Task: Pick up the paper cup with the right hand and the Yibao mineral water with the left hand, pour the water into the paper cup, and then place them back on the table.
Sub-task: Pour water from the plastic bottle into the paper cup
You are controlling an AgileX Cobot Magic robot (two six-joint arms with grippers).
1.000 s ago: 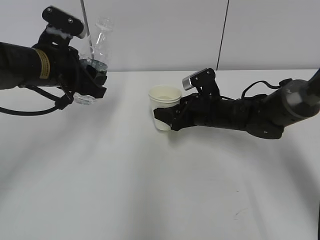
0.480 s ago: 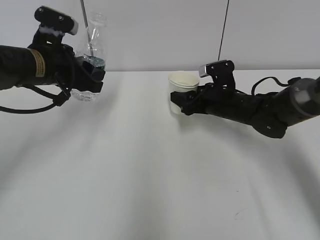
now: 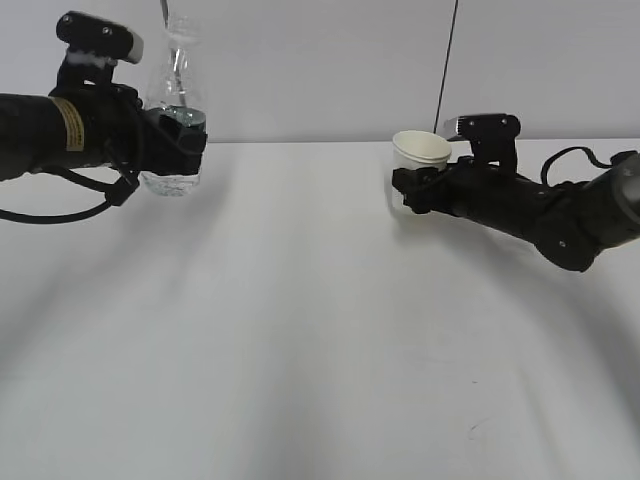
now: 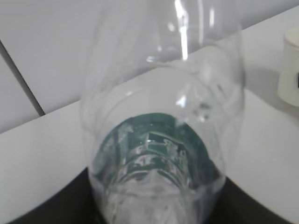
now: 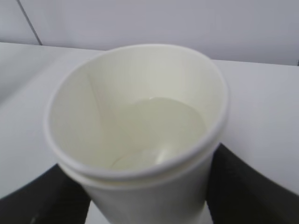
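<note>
Left hand [image 3: 175,140] is clamped on the Yibao mineral water [image 3: 176,110], a clear, ribbed plastic bottle with a dark green label, held upright above the smooth white bench [image 3: 300,320] at far left. Over on the right, the right hand [image 3: 408,190] grips the paper cup [image 3: 421,158], a tapered cream cup with a rolled rim, upright and well apart from the bottle.

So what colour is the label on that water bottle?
Dark green, seen through the clear Yibao mineral water bottle; the left wrist view shows it best.
</note>
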